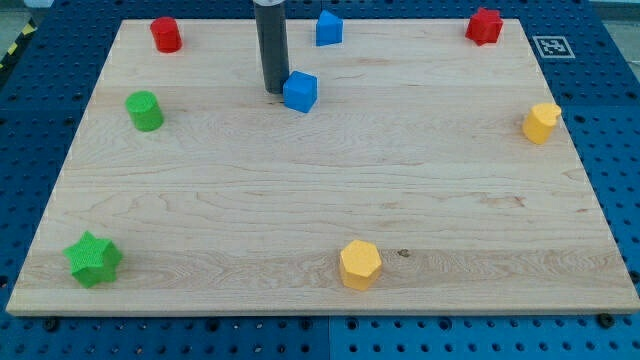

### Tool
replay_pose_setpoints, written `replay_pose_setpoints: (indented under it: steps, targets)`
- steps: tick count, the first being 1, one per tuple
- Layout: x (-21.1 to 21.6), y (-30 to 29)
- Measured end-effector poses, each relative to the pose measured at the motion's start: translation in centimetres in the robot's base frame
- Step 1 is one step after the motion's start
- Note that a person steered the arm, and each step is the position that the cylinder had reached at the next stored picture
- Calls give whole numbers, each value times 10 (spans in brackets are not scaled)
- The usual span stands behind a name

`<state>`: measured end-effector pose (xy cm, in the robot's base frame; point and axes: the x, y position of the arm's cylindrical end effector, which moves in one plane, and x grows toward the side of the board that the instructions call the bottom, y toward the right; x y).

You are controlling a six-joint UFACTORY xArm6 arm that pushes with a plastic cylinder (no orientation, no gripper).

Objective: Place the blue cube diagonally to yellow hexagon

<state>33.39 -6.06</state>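
Observation:
The blue cube [300, 91] lies on the wooden board near the view's top, a little left of centre. My tip [273, 90] stands right against the cube's left side, the dark rod rising from it out of the top of the view. The yellow hexagon [360, 264] lies near the board's bottom edge, right of centre, far below the cube.
A second blue block [329, 28] sits at the top edge. A red cylinder [166, 34] is at the top left, a red block [484, 26] at the top right. A green cylinder [144, 110] and green star [93, 259] are on the left, a yellow block [541, 122] on the right.

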Motion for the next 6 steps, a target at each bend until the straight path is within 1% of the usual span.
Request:
replay_pose_setpoints:
  steps: [3, 4, 6]
  targets:
    - [8, 0]
    - [16, 14]
    - [11, 22]
